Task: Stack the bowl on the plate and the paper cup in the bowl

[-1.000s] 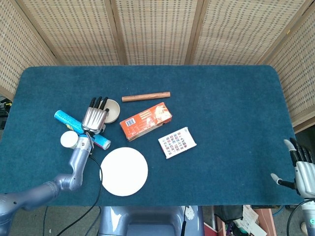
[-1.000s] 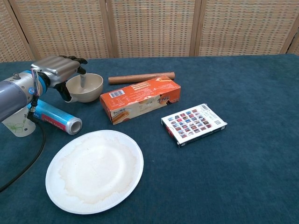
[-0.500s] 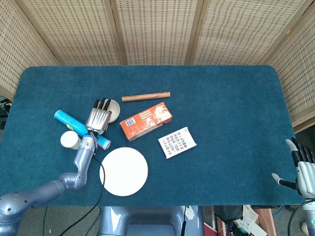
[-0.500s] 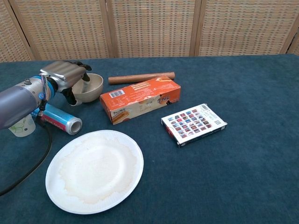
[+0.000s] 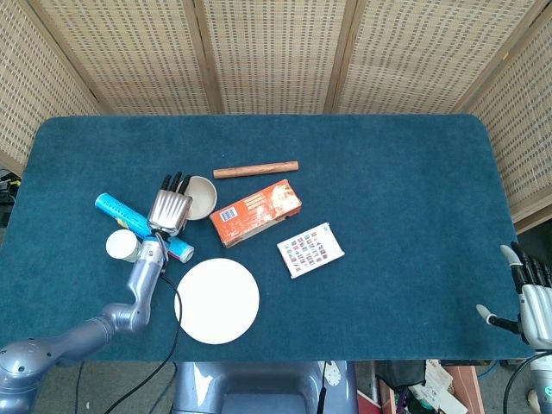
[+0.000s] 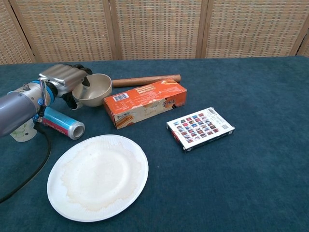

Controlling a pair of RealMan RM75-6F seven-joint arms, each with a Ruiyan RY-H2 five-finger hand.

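Note:
My left hand [image 5: 170,210] [image 6: 62,77] grips the near-left rim of the beige bowl [image 5: 203,196] [image 6: 93,89], with fingers over the edge and the bowl tilted a little. The white paper plate [image 5: 216,300] [image 6: 97,176] lies flat near the table's front, apart from the bowl. The paper cup [image 5: 121,246] [image 6: 21,131] stands at the left, behind my left forearm in the chest view. My right hand [image 5: 530,297] hangs open off the table's right front corner, holding nothing.
A blue cylinder [image 5: 116,210] [image 6: 60,124] lies under my left wrist. Right of the bowl sits an orange box [image 5: 255,211] [image 6: 145,102], with a wooden stick [image 5: 255,170] [image 6: 146,80] behind it. A patterned card box [image 5: 310,249] [image 6: 200,128] lies further right.
My left hand has closed on the bowl's rim, and the bowl has shifted slightly right and tipped up. The right hand has barely moved.

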